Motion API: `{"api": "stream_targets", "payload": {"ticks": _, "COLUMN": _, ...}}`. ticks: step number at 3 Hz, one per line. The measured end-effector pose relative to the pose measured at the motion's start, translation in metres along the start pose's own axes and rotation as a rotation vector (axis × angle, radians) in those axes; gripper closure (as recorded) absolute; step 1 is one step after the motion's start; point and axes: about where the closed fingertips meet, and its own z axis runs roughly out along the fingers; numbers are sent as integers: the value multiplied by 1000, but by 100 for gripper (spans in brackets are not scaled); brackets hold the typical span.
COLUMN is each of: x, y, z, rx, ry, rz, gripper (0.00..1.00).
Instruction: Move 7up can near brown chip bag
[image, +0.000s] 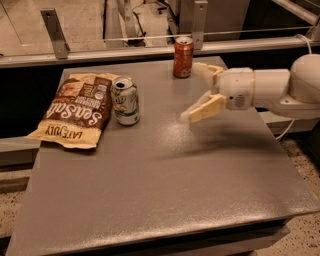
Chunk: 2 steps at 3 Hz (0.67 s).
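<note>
The 7up can (125, 100) stands upright on the grey table, right beside the right edge of the brown chip bag (75, 110), which lies flat at the table's left. My gripper (196, 92) is open and empty, hovering above the table's right half, well to the right of the can. Its tan fingers (202, 110) are spread wide and point left.
An orange-red soda can (183, 57) stands at the table's back edge, just behind my gripper. A metal rail with posts (55, 35) runs behind the grey table (160, 190). My white arm (280, 90) comes in from the right.
</note>
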Motion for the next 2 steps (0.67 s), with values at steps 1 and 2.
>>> {"api": "stream_targets", "payload": {"ticks": 1, "x": -8, "y": -7, "z": -65, "rx": 100, "ry": -33, "rz": -18, "gripper": 0}}
{"api": "stream_targets", "payload": {"ticks": 2, "x": -7, "y": -7, "z": -76, "rx": 118, "ry": -34, "rz": -16, "gripper": 0}}
